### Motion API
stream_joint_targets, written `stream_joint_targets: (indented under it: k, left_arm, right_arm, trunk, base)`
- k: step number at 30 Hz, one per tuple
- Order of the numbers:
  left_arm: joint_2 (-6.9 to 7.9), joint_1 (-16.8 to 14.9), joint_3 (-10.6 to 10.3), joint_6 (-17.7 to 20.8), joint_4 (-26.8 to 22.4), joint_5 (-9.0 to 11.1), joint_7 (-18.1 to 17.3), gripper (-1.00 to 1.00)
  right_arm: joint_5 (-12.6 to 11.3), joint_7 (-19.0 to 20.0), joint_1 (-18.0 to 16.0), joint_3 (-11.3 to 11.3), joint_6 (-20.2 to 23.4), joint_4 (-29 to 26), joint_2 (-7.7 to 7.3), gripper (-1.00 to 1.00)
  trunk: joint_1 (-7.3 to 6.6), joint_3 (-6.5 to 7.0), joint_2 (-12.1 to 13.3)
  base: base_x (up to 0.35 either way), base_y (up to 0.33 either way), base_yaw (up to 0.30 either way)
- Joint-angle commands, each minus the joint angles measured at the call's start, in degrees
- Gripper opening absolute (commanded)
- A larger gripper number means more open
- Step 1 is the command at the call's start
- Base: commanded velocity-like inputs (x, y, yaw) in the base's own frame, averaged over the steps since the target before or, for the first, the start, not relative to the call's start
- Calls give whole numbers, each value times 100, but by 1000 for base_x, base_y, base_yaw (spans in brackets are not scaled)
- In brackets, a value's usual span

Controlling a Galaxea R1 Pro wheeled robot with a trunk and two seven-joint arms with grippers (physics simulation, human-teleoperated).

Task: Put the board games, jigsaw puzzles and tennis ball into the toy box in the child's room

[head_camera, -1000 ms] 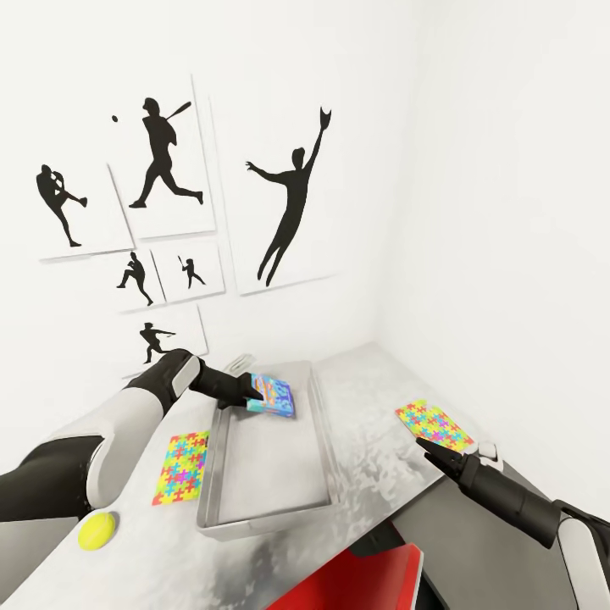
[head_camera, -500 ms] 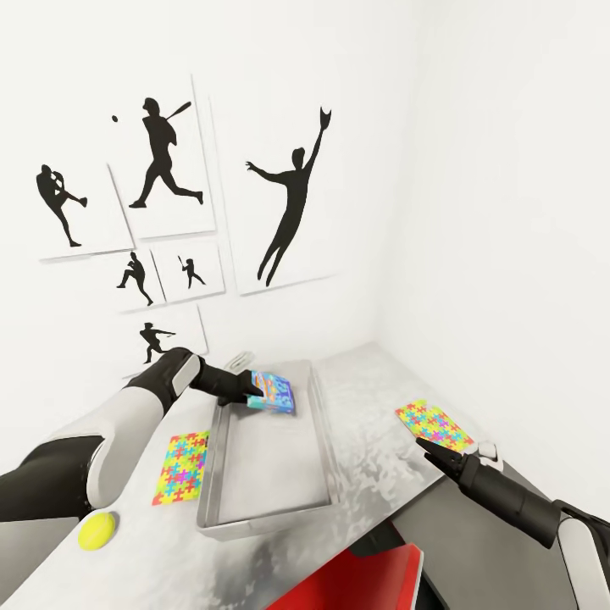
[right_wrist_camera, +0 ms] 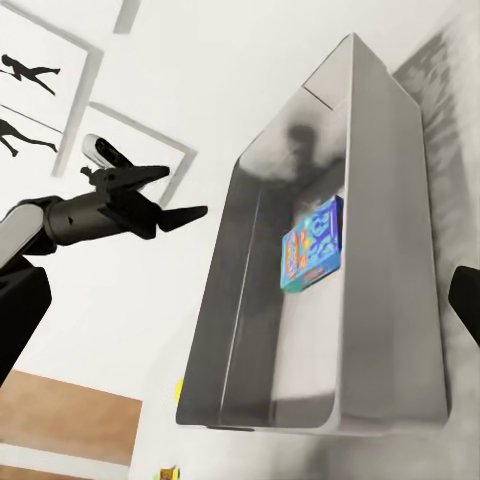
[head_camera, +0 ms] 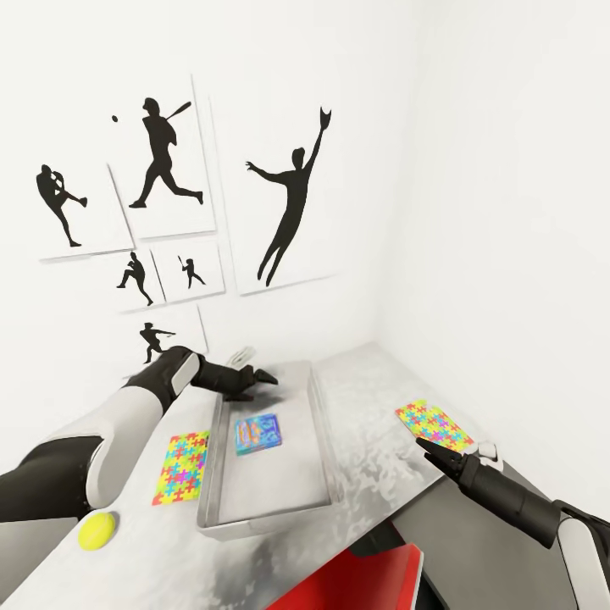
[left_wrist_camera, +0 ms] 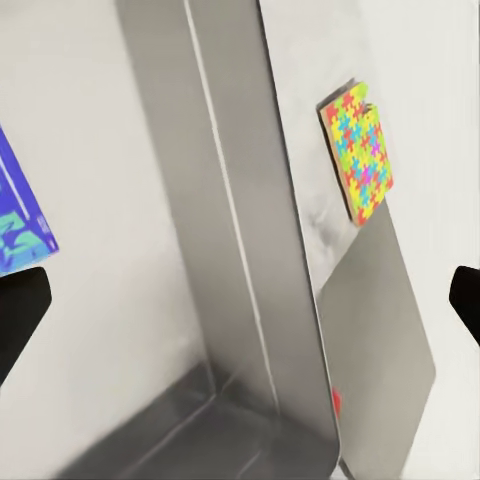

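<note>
The blue board game [head_camera: 258, 434] lies flat on the floor of the light grey toy box [head_camera: 320, 440], and it also shows in the right wrist view [right_wrist_camera: 312, 245]. My left gripper [head_camera: 259, 375] hangs open and empty over the box's far end. One jigsaw puzzle [head_camera: 180, 466] lies on the table [head_camera: 373, 457] left of the box, with the yellow tennis ball [head_camera: 97, 530] nearer the front. The other jigsaw puzzle [head_camera: 434, 425] lies to the right, just beyond my open right gripper [head_camera: 428, 446]. The left wrist view shows the box wall [left_wrist_camera: 230, 250], a corner of the game [left_wrist_camera: 15, 220] and a puzzle [left_wrist_camera: 358, 150].
Black silhouette pictures [head_camera: 288, 199] hang on the white wall behind the table, which sits in a corner. A red part [head_camera: 364, 585] shows below the table's front edge. A dark grey surface [head_camera: 462, 521] lies under my right arm.
My left gripper has opened and let go of the blue board game, which dropped and now lies flat in the toy box. The right arm has not moved.
</note>
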Motion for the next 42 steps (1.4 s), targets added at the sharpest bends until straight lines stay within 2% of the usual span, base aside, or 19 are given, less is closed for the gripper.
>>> stream_joint_targets:
  k: [1, 8, 12, 20, 21, 23, 24, 27, 28, 30, 31, 34, 35, 37, 39, 40, 42]
  left_arm:
    - [2, -5, 29, 43, -23, 3, -6, 100]
    - [60, 0, 7, 82, -336, 10, -166, 100]
    - [211, 3, 2, 102, -452, 10, -430, 100]
    - [690, 19, -7, 122, -741, 3, -1638, 100]
    - [852, 29, -9, 121, -846, 0, -1997, 100]
    - [1035, 43, -14, 120, -960, -3, -2362, 100]
    - [1241, 64, -29, 118, -1086, -4, -2732, 100]
    - [1586, 147, -58, 110, -1300, -6, -3292, 100]
    - [1862, 277, -79, 96, -1473, -8, -3695, 100]
    - [2118, 440, -92, 82, -1659, -11, -4074, 100]
    - [2356, 625, -100, 70, -1855, -13, -4418, 100]
    - [2675, 941, -107, 56, -2136, -14, -4863, 100]
    - [2860, 1169, -108, 48, -2301, -15, -5101, 100]
    - [3020, 1401, -91, 39, -2440, -14, -5262, 100]
    - [3162, 1631, -74, 10, -2540, 0, -5284, 100]
    - [3292, 1854, -57, -55, -2606, 13, -5284, 100]
    - [3417, 2064, -36, -155, -2646, 27, -5284, 100]
  right_arm:
    - [25, 37, -6, -7, 21, 2, 0, 100]
    - [28, 37, -8, -15, 21, 29, 0, 100]
    - [27, 41, -7, -15, 21, 31, 0, 100]
    - [35, 46, -6, -15, 21, 32, 0, 100]
    - [35, 48, -6, -15, 21, 32, 0, 100]
    - [34, 51, -6, -15, 21, 32, 0, 100]
    - [33, 54, -6, -15, 21, 32, 0, 100]
    - [29, 57, -6, -22, 21, 32, 0, 100]
    - [23, 60, -6, -42, 21, 32, 0, 100]
    - [17, 63, -6, -61, 21, 32, 0, 100]
    - [11, 65, -6, -78, 21, 32, -1, 100]
    - [8, 67, -6, -95, 21, 32, -4, 100]
    - [6, 68, -6, -101, 21, 32, -4, 100]
    - [0, 68, -6, -105, 21, 33, -4, 100]
    - [-3, 69, -6, -108, 21, 33, -2, 100]
    - [-6, 69, -6, -109, 21, 33, -1, 100]
    - [-9, 69, -6, -110, 21, 33, -1, 100]
  trunk:
    - [4, -13, -12]
    - [4, -13, -12]
    - [4, -13, -12]
    - [4, -12, -12]
    - [4, -11, -12]
    - [4, -4, -12]
    - [4, 1, -12]
    - [4, 22, -12]
    - [4, 30, -12]
    - [4, 46, -12]
    - [4, 54, -12]
    - [4, 80, -12]
    - [4, 89, -12]
    - [4, 106, -12]
    - [4, 123, -12]
    - [4, 132, -12]
    - [4, 149, -12]
  base:
    - [0, 0, 0]
    - [0, 0, 0]
    - [0, 0, 0]
    - [0, 0, 0]
    - [0, 0, 0]
    - [0, 0, -11]
    - [0, 0, -44]
    - [0, 0, -64]
    - [0, 0, -89]
    - [0, 0, -100]
    - [0, 0, -117]
    - [-2, 0, -128]
    - [-34, 0, -143]
    - [-65, 0, -148]
    - [-113, 0, -153]
    - [-160, 0, -159]
    - [-176, 0, -162]
